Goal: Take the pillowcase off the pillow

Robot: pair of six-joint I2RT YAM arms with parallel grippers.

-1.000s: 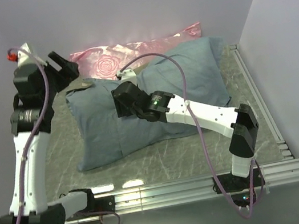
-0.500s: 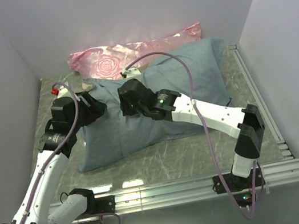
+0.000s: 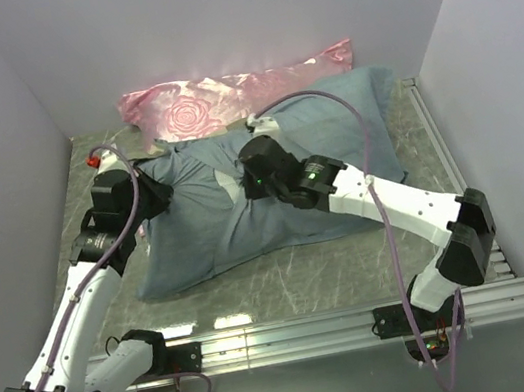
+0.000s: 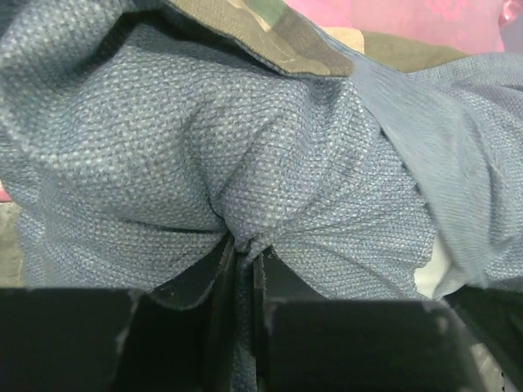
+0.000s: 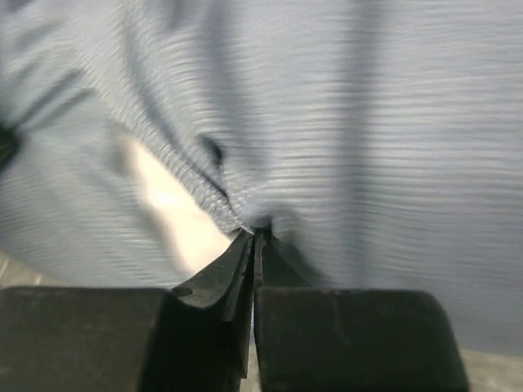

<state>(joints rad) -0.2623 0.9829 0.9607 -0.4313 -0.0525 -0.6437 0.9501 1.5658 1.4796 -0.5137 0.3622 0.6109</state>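
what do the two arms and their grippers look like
Both the left arm and right arm have white links with bulky black joints, and a thin mauve cable loops along each. A small red connector sits by the left wrist. The left gripper and right gripper have flat matte black fingers.

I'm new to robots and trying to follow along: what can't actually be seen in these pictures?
- The pillow: only a white sliver shows, left wrist view; the pillowcase covers the rest.
- Right wrist view: motion blur smears the fabric around the right gripper.
- Top view: fabric buries the fingertips of the left gripper.
- The pink pillow: its near edge lies behind the pillowcase.
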